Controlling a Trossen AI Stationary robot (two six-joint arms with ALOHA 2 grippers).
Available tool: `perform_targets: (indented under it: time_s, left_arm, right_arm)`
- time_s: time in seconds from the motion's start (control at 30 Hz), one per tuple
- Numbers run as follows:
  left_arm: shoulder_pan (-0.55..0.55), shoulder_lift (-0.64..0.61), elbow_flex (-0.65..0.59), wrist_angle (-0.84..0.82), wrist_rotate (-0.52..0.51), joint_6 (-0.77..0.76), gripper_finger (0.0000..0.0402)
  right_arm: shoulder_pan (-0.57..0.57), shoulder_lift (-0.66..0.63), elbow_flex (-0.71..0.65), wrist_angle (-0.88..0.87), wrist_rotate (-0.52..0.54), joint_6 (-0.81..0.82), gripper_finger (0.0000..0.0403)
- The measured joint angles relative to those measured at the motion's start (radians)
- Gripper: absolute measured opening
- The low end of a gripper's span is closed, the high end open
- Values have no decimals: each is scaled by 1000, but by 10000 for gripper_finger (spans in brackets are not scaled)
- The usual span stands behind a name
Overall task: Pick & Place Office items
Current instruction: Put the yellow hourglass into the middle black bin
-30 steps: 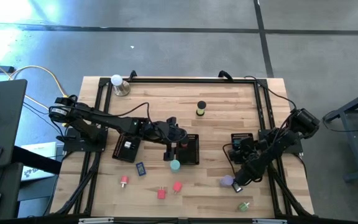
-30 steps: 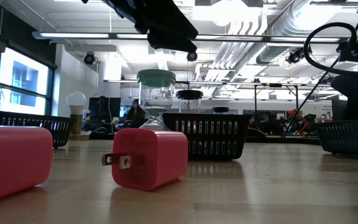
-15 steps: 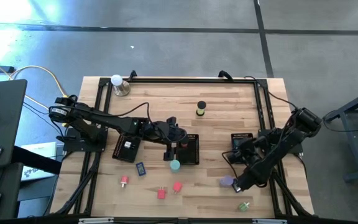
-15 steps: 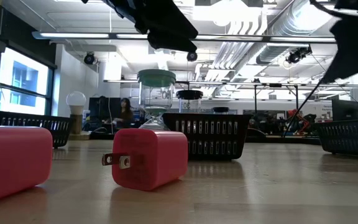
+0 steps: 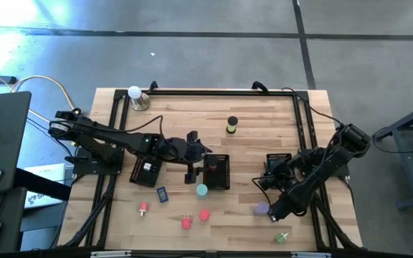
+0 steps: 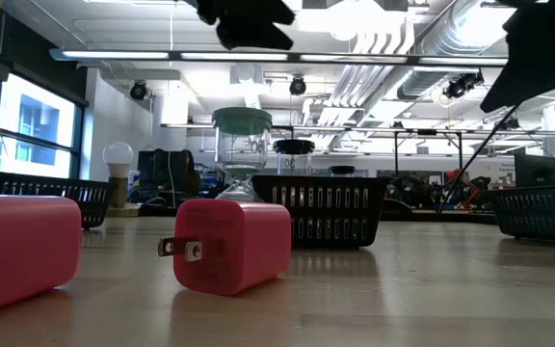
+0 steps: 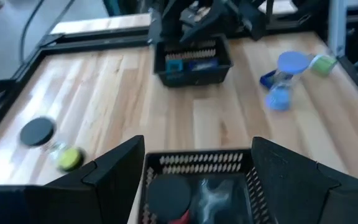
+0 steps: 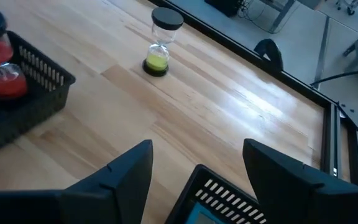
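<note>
Left gripper [image 5: 190, 158]: mid-table, over the near-left edge of the centre mesh tray [image 5: 219, 172]; fingers spread, holding nothing
Right gripper [image 5: 267, 180]: beside the right mesh tray [image 5: 279, 163], near the table's right edge; fingers apart, empty
Teal-capped hourglass [image 5: 202, 190]: upright, just in front of the centre tray
Pink plug blocks [image 5: 186, 223]: near the front edge; purple-capped hourglass [image 5: 262, 208] and green piece [image 5: 282, 237] toward the front right corner
Blue rectangle [image 5: 162, 193]: front-left of centre
Yellow-filled hourglass [image 5: 232, 126]: toward the back edge
</note>
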Motion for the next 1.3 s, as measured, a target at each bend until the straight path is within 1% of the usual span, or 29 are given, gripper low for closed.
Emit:
perform_targets:
  time_s: [0.13,0.27,0.33,0.43,0.53,0.7,0.8,0.93,1.03,1.17,1.3]
  left_arm:
    - [4,-8,0,-25,-22,0,289]
    - [4,-8,0,-41,-22,-3,289]
    - [4,-8,0,-51,-22,-29,289]
    - [3,-13,0,-58,-22,-62,289]
    - [-2,-15,0,-62,-22,-58,289]
    - [-3,-15,0,-66,-22,-55,289]
    - [-2,-15,0,-82,-22,-55,289]
    - [-2,-15,0,-95,-21,-55,289]
    - [-2,-15,0,-99,-21,-55,289]
    - [-2,-15,0,-106,-21,-60,289]
    - [-2,-15,0,-128,-21,-64,289]
  right_arm:
    - [-38,-5,0,-1,49,-29,238]
    - [-95,-30,0,10,95,-113,238]
    - [-130,-37,0,11,104,-156,238]
    - [-177,-44,0,19,67,-190,238]
    - [-209,-43,0,30,38,-195,238]
    - [-258,-42,0,48,20,-238,238]
    - [-275,-43,0,79,16,-306,243]
    - [-304,-43,0,156,2,-420,269]
    - [-340,-42,0,215,-30,-493,301]
    - [-379,-42,0,297,-36,-611,339]
    - [-384,-45,1,343,-32,-746,360]
